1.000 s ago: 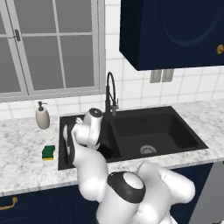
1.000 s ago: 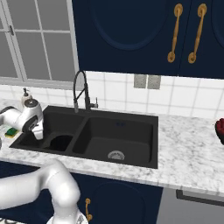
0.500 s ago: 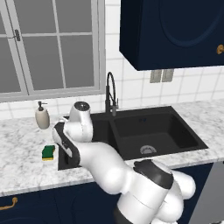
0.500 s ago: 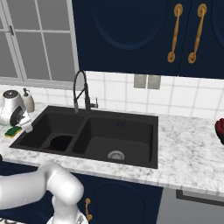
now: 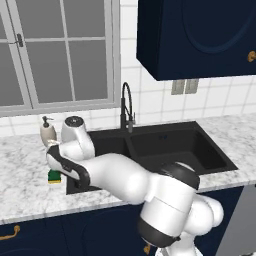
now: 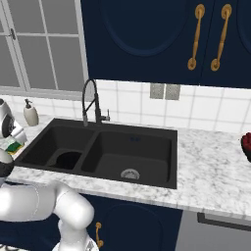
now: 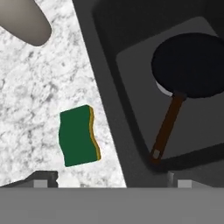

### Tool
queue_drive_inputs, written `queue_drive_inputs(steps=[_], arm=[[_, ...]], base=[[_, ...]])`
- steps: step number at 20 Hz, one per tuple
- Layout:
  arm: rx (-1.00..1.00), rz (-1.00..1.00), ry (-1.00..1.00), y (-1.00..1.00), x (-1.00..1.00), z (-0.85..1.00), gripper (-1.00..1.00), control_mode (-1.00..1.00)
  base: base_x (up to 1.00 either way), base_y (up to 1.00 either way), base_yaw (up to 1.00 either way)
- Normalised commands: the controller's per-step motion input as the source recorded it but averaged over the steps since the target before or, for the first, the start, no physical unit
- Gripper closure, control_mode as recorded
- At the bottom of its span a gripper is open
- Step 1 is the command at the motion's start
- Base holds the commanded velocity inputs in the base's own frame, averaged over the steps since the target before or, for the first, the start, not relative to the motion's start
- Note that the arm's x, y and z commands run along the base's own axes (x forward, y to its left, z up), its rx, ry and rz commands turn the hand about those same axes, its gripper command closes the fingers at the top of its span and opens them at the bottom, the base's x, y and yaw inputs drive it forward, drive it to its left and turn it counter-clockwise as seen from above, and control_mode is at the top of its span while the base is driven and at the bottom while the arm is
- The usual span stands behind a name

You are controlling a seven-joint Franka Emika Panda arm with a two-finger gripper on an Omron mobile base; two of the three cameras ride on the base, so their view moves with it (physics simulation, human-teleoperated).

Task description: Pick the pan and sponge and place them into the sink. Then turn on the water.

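Observation:
The sponge (image 7: 78, 135), green side up with a yellow edge, lies on the marble counter just left of the sink (image 7: 105, 87). My gripper (image 7: 111, 181) hangs open above it, one fingertip over the counter beside the sponge and the other over the basin. The black pan (image 7: 190, 65) rests in the left basin, its reddish-brown handle (image 7: 165, 129) pointing to the basin's corner. In the right base view the pan (image 6: 67, 159) shows as a dark disc in the sink (image 6: 147, 147), and the sponge (image 6: 13, 146) sits under my hand. The left base view has the sponge (image 5: 53, 176) peeking out below my wrist.
A tall black gooseneck faucet (image 5: 125, 105) stands behind the sink's divider. A white soap dispenser (image 5: 47, 131) is on the counter behind the sponge, close to my hand. A dark red object (image 6: 246, 146) sits at the far right of the counter.
My arm has swung left from over the sink's left basin to above the sponge on the counter. The jaws have stayed wide apart.

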Motion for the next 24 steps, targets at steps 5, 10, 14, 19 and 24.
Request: queue_drive_inputs(steps=[5, 10, 14, 19, 24], arm=[[-0.01, 0.09, 0.04, 0.05, 0.00, -0.12, -1.00, -1.00], [-0.04, 0.00, 0.00, 0.35, 0.00, -0.38, -1.00, -1.00], [-0.08, 0.00, 0.02, 0.50, 0.04, -0.16, -1.00, -1.00], [0.00, 0.00, 0.13, 0.13, 0.11, -0.13, -1.00, -1.00], [-0.04, 0.00, 0.10, 0.23, 0.17, -0.26, -1.00, -1.00]], base=[[0.00, 0.00, 0.00], [0.00, 0.00, 0.00], [0.00, 0.00, 0.00], [0.00, 0.00, 0.00], [0.00, 0.00, 0.00]])
